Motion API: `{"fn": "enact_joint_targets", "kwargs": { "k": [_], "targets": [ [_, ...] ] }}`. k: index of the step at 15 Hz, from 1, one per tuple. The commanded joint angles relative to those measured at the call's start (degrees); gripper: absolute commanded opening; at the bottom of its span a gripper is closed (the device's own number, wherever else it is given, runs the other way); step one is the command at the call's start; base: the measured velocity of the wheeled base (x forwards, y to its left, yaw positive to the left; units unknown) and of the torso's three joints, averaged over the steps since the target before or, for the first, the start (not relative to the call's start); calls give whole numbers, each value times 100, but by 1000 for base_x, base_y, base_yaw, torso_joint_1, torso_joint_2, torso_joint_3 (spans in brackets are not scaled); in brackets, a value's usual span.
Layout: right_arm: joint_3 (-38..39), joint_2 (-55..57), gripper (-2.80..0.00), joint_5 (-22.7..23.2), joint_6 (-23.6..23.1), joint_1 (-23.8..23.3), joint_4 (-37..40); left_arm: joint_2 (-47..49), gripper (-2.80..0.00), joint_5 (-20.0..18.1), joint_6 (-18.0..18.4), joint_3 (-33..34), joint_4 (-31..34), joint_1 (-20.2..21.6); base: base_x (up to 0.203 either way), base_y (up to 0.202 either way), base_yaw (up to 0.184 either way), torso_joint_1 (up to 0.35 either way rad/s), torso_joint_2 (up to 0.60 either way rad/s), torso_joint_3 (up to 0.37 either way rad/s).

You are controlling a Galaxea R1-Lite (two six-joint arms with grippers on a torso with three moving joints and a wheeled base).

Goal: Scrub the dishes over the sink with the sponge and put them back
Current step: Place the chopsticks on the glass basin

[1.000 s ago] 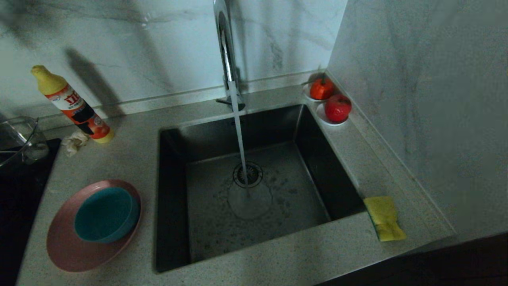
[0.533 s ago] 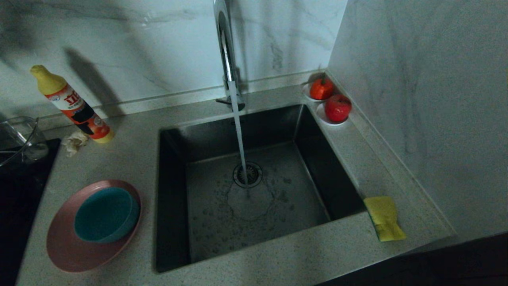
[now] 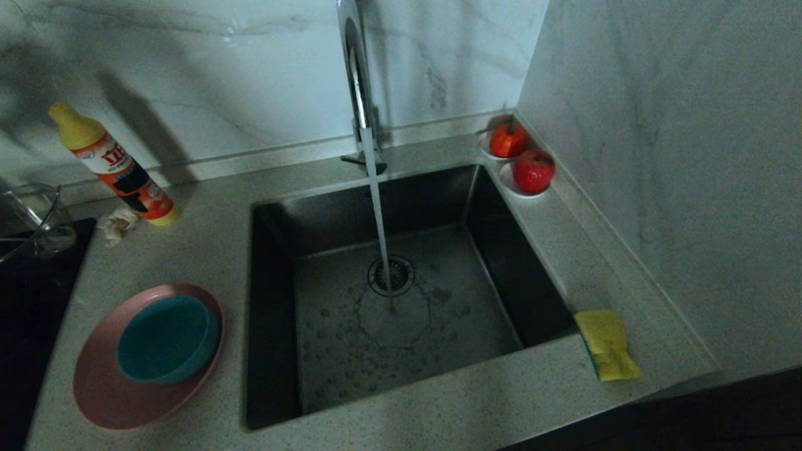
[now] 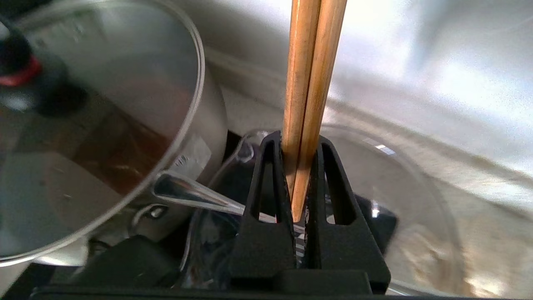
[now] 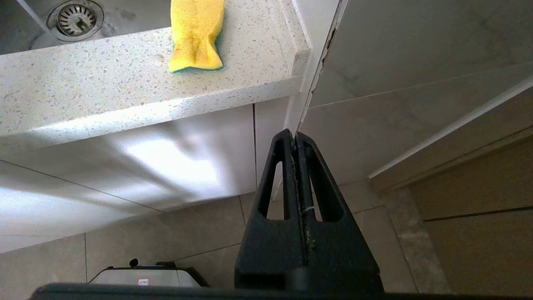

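Across the last second the head view hardly alters: only the wet patch round the drain has spread and shifted under the running water, and shadows have slid on the wall above the bottle (image 3: 113,168). So the counter is as it was, while the work goes on out of the head camera's sight, left of the sink (image 3: 276,313).

There the left gripper (image 4: 300,175) is clenched on the chopsticks (image 4: 310,79), which stick out past the fingertips side by side. It hangs over a glass container (image 4: 416,183), beside a lidded pot (image 4: 125,125). The sticks are being lowered into the container to be put away.

The plate (image 3: 100,394) sits left of the sink with the bowl (image 3: 164,338) on it. The sponge (image 3: 606,343) lies untouched at the sink's right front corner.

The right gripper (image 5: 296,139) is parked above and just past the counter edge near the sponge, pressed shut on nothing
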Motion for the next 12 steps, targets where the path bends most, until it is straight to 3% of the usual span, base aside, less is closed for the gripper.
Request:
{"fn": "enact_joint_targets", "kwargs": {
  "k": [1,12],
  "targets": [
    [-1,-3,-280,-1,0,0,4,236,-280,2,-38,-4,-26,-6,0,0,0,0,0,0],
    [-1,-3,-280,-1,0,0,4,288,-280,11,-402,100,-33,-261,0,0,0,0,0,0]
  ]
}}
